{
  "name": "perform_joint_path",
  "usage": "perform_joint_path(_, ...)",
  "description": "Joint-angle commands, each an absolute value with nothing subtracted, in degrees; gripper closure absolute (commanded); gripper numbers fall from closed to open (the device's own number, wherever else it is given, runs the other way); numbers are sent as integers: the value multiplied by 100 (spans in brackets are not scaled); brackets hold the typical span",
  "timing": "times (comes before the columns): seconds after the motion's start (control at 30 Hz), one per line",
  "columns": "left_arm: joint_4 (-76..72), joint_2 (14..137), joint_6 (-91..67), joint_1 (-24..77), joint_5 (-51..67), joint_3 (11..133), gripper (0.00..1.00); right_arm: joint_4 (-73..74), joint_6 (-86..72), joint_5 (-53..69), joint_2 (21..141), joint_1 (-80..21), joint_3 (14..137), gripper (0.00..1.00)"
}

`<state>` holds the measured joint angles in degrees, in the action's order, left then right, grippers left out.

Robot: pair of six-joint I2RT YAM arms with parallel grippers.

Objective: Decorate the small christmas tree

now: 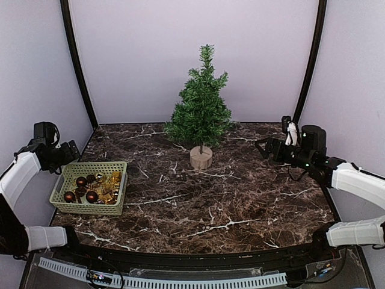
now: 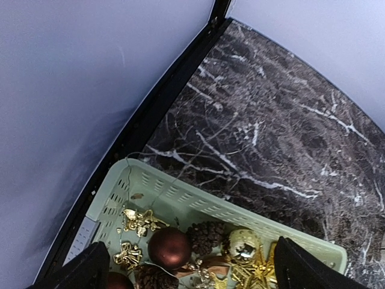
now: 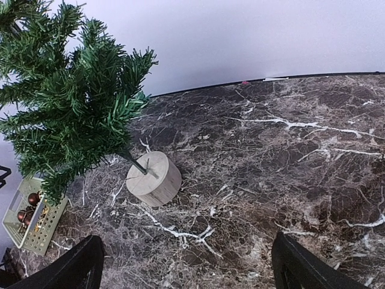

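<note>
You are hovering the left gripper (image 2: 191, 271), open and empty, over the left basket (image 2: 198, 201); be aiming at the brown ball (image 2: 170, 247), keeping fingers (image 2: 81, 271) clear of neighbouring pinecones (image 2: 206, 236).

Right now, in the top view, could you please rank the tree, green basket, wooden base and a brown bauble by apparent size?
1. small christmas tree
2. green basket
3. wooden base
4. brown bauble

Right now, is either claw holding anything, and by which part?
Nothing is held: left claw open above the basket; right claw open over the table, apart from the small christmas tree.
</note>
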<state>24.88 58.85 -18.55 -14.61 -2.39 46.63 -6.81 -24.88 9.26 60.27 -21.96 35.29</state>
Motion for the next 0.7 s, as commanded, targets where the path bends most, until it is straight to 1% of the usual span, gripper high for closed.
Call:
perform_joint_path(0.0,2338,6459,-1566,-1663,-59,4819,4,-1125,-2326,1001,6121,-2241,3577,1)
perform_joint_path(0.2,2283,7049,-1346,-1762,-112,5145,24,-1222,-2349,1018,6296,-2241,3582,1)
perform_joint_path(0.27,2211,7147,-1322,-1820,-70,5186,38,-1290,-2383,1027,6309,-2243,3549,1)
perform_joint_path(0.3,2187,7203,-1286,-1833,-44,5208,59,-1318,-2397,1040,6318,-2247,3536,1)
perform_joint_path(0.33,2153,7236,-1263,-1835,81,5223,71,-1340,-2411,1042,6319,-2245,3526,1)
perform_joint_path(0.37,2149,7300,-1219,-1836,177,5270,86,-1345,-2415,1036,6317,-2257,3526,1)
perform_joint_path(0.43,2142,7344,-1155,-1832,479,5317,93,-1309,-2403,1033,6302,-2257,3532,1)
perform_joint_path(0.53,1949,7240,-1055,-1837,1164,5306,97,-1215,-2379,989,6257,-2258,3566,1)
perform_joint_path(0.67,1740,6901,-976,-1798,2023,5427,98,-1137,-2379,1074,6160,-2255,3639,1)
